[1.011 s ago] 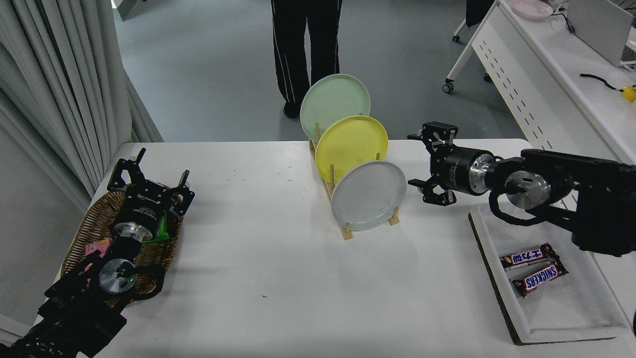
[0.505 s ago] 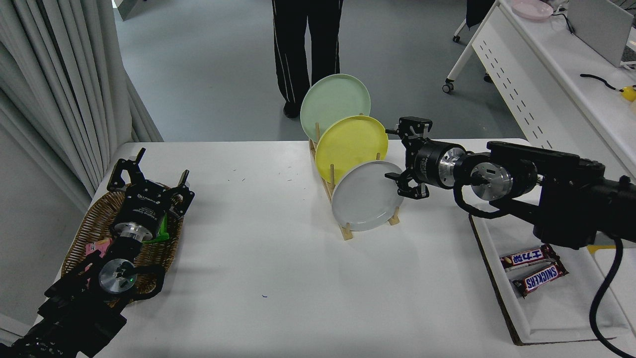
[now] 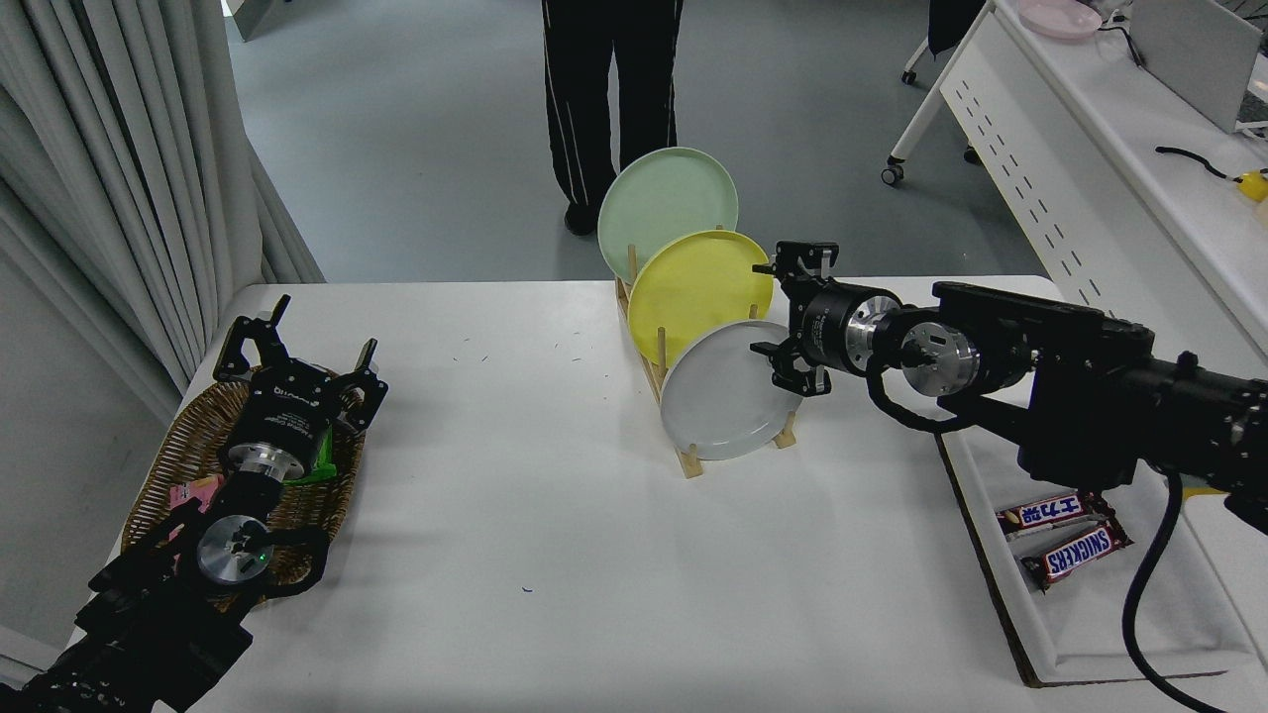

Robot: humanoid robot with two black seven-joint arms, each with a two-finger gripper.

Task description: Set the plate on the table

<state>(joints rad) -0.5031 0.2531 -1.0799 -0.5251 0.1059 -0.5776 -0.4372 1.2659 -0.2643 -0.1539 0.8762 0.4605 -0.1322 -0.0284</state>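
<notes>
Leftward since a second ago, the right gripper [image 3: 786, 319] has reached the plate [image 3: 728, 401], jaws apart around its right rim; the plate stands upright in the wooden rack [image 3: 693, 458]. Left of the rack, the left gripper [image 3: 297, 349] rests over a basket [image 3: 188, 446], jaws apart.

I had the right tool [image 3: 781, 319] at the plate's [image 3: 728, 401] right rim. The plate stood frontmost in the rack [image 3: 693, 458] on the table [image 3: 515, 475]; two more plates stood behind it, the tray [image 3: 1090, 614] right of my tool.
</notes>
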